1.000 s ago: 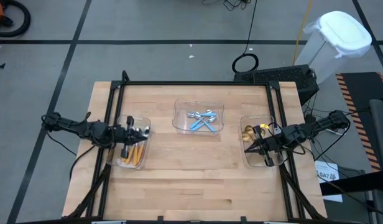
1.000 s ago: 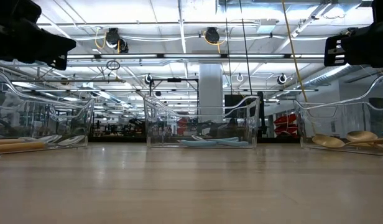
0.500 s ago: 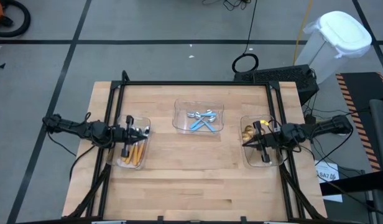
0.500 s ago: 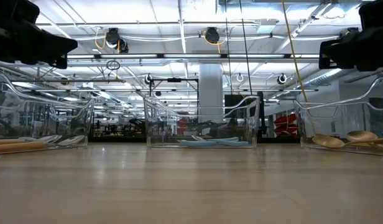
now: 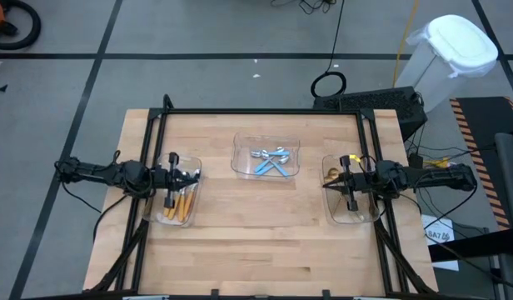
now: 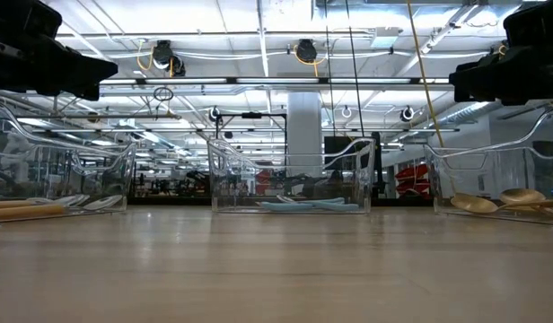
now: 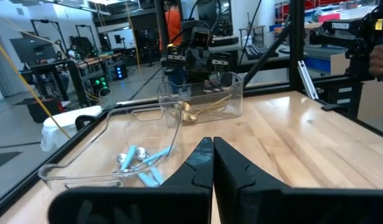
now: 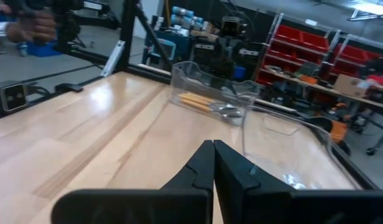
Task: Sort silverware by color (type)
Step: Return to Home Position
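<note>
both of my arms reach in level from the sides of the counter (image 5: 256, 242), and neither carries anything. my left fingers (image 7: 212, 144) are pressed together with nothing between them, hanging over the left tray (image 5: 153, 215) where the orange-handled spoons (image 5: 183, 203) lie. my right fingers (image 8: 213, 148) are closed and empty too, hanging over the inner side of the right tray (image 5: 356, 219), which holds the gold spoons (image 5: 332, 176). the blue-handled spoons (image 5: 271, 162) sit in the middle tray (image 5: 237, 151) at the far side, well apart from both arms. every spoon i can see lies in a tray with its own kind, so i judge the sorting finished and the only thing left is pulling back to rest. the risk is in that retreat. from counter height each wrist hangs not far above its tray's rim, and the trays look like light clear plastic that nothing holds down. if either wrist dips while it draws outward, a finger or the camera bracket could catch a wall and drag or tip the tray, spilling sorted spoons onto the counter. the right arm concerns me more, since its fingers must cross nearly the whole tray on the way out. i would lift first, then withdraw.
</note>
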